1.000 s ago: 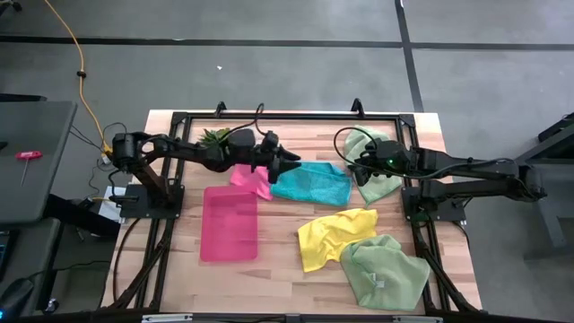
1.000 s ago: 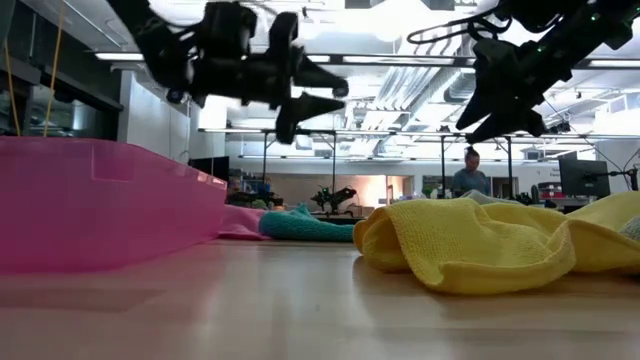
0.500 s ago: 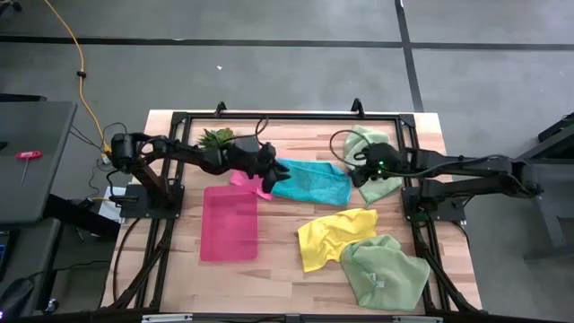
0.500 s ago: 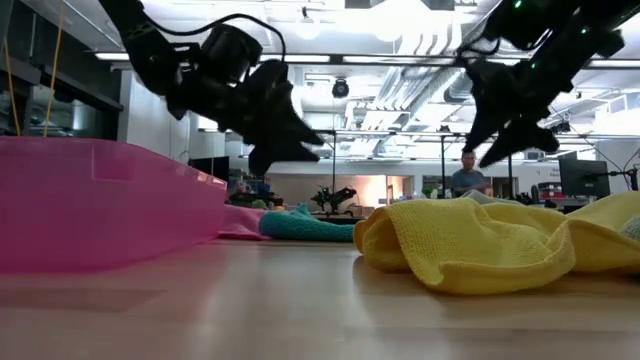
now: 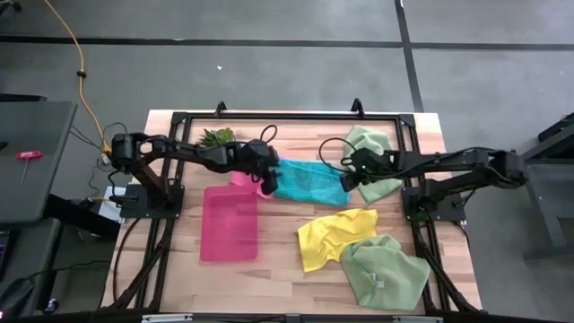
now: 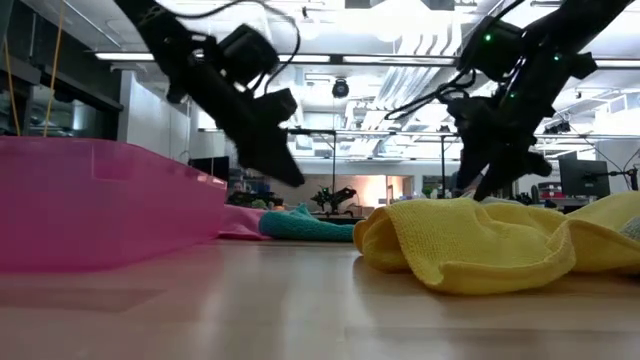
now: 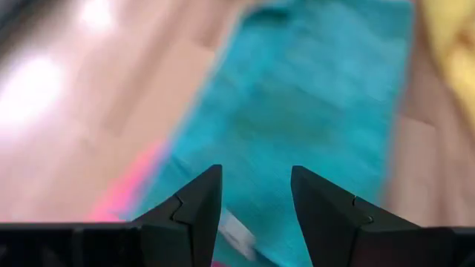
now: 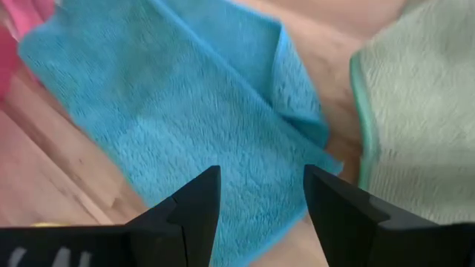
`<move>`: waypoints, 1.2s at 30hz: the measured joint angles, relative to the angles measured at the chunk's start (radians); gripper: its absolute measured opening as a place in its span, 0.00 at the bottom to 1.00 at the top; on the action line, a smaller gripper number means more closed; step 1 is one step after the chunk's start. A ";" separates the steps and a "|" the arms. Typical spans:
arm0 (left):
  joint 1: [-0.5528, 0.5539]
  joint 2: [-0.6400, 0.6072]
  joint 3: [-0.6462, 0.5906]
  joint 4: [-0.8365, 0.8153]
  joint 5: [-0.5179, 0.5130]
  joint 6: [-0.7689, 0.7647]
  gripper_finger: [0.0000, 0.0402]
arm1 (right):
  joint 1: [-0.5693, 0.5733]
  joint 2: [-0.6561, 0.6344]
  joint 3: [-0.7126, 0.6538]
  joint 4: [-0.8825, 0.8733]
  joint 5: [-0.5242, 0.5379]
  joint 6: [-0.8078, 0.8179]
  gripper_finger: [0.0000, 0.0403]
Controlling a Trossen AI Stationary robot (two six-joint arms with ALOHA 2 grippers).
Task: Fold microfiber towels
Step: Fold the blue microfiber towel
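Five towels on table, none folded: teal towel (image 5: 309,182) mid-table between left gripper (image 5: 267,176) and right gripper (image 5: 348,170), both open and empty above its ends; pink, yellow, two green still crumpled.

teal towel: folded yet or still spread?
Mostly spread. The teal towel lies as a flat strip between the open left gripper and open right gripper; a layer is doubled over along its long far edge.

Two slim black jointed arms with looping black cables. Left gripper (image 7: 256,204) and right gripper (image 8: 262,204): matte black wedge fingers tapering to points. Small green light on the right wrist.
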 joint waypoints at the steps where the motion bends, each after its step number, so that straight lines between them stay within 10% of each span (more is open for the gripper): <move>1: 0.004 0.000 0.019 -0.004 -0.039 0.034 0.38 | 0.000 -0.008 0.004 0.000 0.013 -0.013 0.46; 15: 0.152 0.128 0.091 -0.045 0.249 -0.048 0.38 | -0.002 -0.067 0.027 -0.002 0.046 -0.067 0.46; 36: 0.130 0.128 0.092 -0.050 0.156 -0.028 0.14 | -0.002 -0.067 0.027 -0.001 0.048 -0.068 0.46</move>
